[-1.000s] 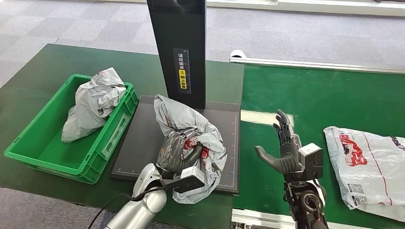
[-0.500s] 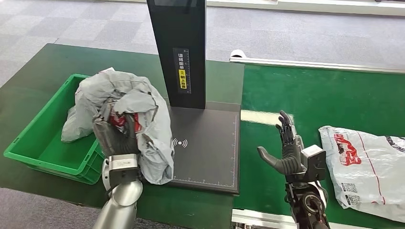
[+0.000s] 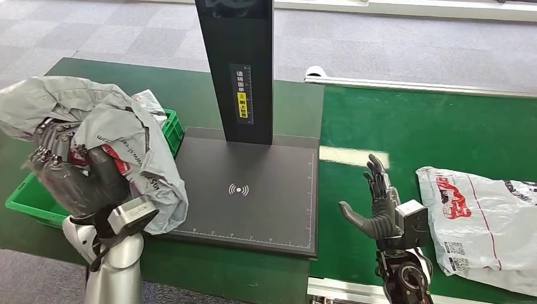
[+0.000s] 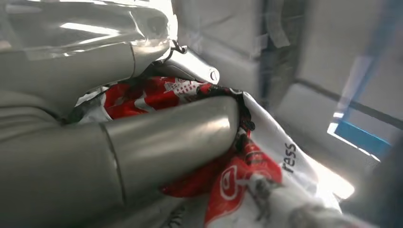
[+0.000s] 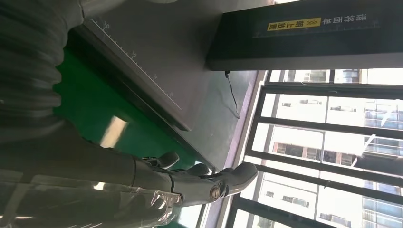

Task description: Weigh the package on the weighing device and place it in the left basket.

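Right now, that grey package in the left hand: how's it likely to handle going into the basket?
Probably floppy: the grey package drapes and creases around the left hand. Its glossy film suggests it may be slippery. Likely it will slump rather than roll once released over the green basket.

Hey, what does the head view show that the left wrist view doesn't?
Only the head view: the green plastic basket under the lifted load, the flat black weighing platform with its tall black post, the right hand open over the green belt, and a white plastic package lying there. Only the left wrist view: a close look at the red print and the letters "ess" on the bag. Both: the left hand gripping the crumpled grey plastic package.
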`<state>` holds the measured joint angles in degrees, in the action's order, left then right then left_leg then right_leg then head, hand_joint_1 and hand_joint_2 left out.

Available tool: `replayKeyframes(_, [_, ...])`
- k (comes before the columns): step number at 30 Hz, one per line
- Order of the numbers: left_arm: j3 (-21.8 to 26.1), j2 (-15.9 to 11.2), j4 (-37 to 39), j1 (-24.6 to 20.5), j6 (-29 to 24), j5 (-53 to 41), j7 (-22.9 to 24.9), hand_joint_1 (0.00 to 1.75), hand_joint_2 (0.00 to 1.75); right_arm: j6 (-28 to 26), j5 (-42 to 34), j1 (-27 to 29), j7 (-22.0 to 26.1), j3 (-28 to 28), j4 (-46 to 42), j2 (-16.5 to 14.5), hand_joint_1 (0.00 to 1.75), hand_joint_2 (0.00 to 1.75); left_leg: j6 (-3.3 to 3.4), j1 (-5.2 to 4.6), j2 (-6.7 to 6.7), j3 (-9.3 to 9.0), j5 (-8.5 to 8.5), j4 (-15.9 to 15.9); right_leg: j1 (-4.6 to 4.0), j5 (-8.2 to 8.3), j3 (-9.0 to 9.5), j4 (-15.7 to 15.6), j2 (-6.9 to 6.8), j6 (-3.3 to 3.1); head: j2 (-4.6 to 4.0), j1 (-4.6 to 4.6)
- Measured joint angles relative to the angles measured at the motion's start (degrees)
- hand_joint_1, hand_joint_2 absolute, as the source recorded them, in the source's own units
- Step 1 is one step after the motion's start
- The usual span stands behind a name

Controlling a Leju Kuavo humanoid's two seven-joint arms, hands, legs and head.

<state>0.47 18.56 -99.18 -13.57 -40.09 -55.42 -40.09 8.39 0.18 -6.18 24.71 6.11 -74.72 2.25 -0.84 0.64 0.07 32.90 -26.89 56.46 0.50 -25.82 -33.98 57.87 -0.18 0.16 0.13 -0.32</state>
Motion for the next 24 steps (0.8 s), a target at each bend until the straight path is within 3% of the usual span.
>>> replayKeyframes(9, [14.3, -2.0, -2.3, -5.1, 0.0, -26.9, 0.5, 1.75, 0.0, -1.5, -1.8, 7.2, 0.6, -0.7, -5.4, 3.0, 0.0, 1.75, 0.0, 0.0, 0.02, 0.01, -0.02, 0.0, 0.0, -0.02, -0.02, 0.0, 0.01, -0.01, 0.01, -0.01])
replayKeyframes(11, [15.2, -5.1, -0.6, -5.6, 0.0, -30.1, 5.5, 1.75, 0.0, -1.6, -2.1, 8.9, 0.8, -1.2, -6.9, 3.8, 0.0, 1.75, -0.01, 0.0, 0.06, -0.03, -0.01, 0.0, 0.0, -0.02, -0.08, 0.0, 0.03, -0.01, 0.02, 0.03])
replayKeyframes(12, [14.3, -8.5, 1.5, -6.3, 0.0, -31.1, 11.0, 1.75, 0.0, -1.6, -2.2, 9.7, 1.0, -1.5, -7.6, 4.2, 0.0, 1.75, -0.04, 0.02, 0.06, -0.05, 0.01, 0.0, -0.03, -0.01, -0.18, 0.0, 0.04, -0.03, 0.02, 0.03])
replayKeyframes(13, [12.1, -13.3, 4.5, -7.7, 0.1, -31.9, 19.3, 1.75, 0.0, -1.6, -2.3, 10.5, 1.2, -1.9, -8.4, 4.6, 0.0, 1.75, -0.08, 0.06, 0.06, -0.04, 0.04, 0.0, -0.07, 0.01, -0.39, 0.0, 0.04, -0.06, 0.01, 0.01])
replayKeyframes(15, [4.6, -22.5, 12.2, -12.6, 0.2, -32.3, 43.0, 1.75, 0.0, -1.1, -2.4, 11.8, 1.5, -2.8, -9.7, 5.3, 0.0, 1.75, -0.16, 0.14, 0.04, 0.02, 0.11, 0.0, -0.15, 0.04, -0.72, 0.0, 0.03, -0.11, 0.01, -0.05])
replayKeyframes(16, [-0.8, -25.9, 16.3, -15.2, 0.3, -32.4, 56.8, 1.75, 0.0, -0.8, -2.4, 12.2, 1.5, -3.2, -10.3, 5.5, 0.0, 1.75, -0.17, 0.15, 0.04, 0.04, 0.12, 0.0, -0.16, 0.05, -0.66, 0.0, 0.02, -0.12, 0.0, -0.04])
replayKeyframes(17, [-7.2, -28.3, 20.4, -17.3, 0.3, -32.4, 67.5, 1.75, 0.0, -0.5, -2.3, 12.5, 1.6, -3.6, -10.8, 5.7, 0.0, 1.75, -0.17, 0.15, 0.04, 0.01, 0.13, 0.0, -0.15, 0.05, -0.42, 0.0, 0.02, -0.12, 0.01, -0.03])
replayKeyframes(18, [-14.0, -30.4, 24.7, -18.7, 0.7, -32.5, 74.2, 1.75, 0.0, 0.0, -2.2, 12.6, 1.7, -3.9, -11.2, 5.8, 0.0, 1.75, -0.16, 0.11, 0.06, -0.06, 0.12, 0.0, -0.11, 0.05, -0.15, 0.0, 0.03, -0.11, 0.01, 0.02])
replayKeyframes(19, [-20.7, -32.1, 29.2, -19.4, 1.8, -32.5, 77.2, 1.75, 0.0, 0.6, -2.0, 12.6, 1.9, -4.1, -11.4, 5.9, 0.0, 1.75, -0.16, 0.07, 0.11, -0.12, 0.11, -0.1, -0.06, 0.05, 0.09, 0.0, 0.08, -0.11, 0.01, 0.03])
replayKeyframes(21, [-31.4, -34.6, 38.3, -19.7, 8.4, -32.5, 75.2, 1.75, 0.0, 2.1, -1.9, 12.6, 2.6, -4.6, -11.6, 6.1, 0.0, 1.75, -0.15, 0.0, 0.41, -0.2, 0.06, -0.1, 0.01, 0.1, 0.16, 0.1, 0.37, -0.12, 0.0, 0.1])
replayKeyframes(22, [-34.7, -35.6, 42.1, -19.6, 13.2, -32.4, 72.7, 1.75, 0.0, 2.9, -1.9, 12.5, 3.1, -4.9, -11.5, 6.3, 0.0, 1.75, -0.15, -0.02, 0.61, -0.19, 0.04, -0.1, 0.02, 0.13, 0.09, 0.1, 0.56, -0.12, 0.0, 0.09])
replayKeyframes(24, [-36.8, -37.4, 48.3, -19.6, 22.1, -32.4, 62.2, 1.75, 0.0, 4.2, -1.8, 12.3, 3.9, -5.6, -11.2, 6.7, 0.0, 1.75, -0.13, -0.02, 0.85, -0.16, -0.01, -0.1, 0.01, 0.15, -0.01, 0.1, 0.78, -0.13, 0.0, 0.09])
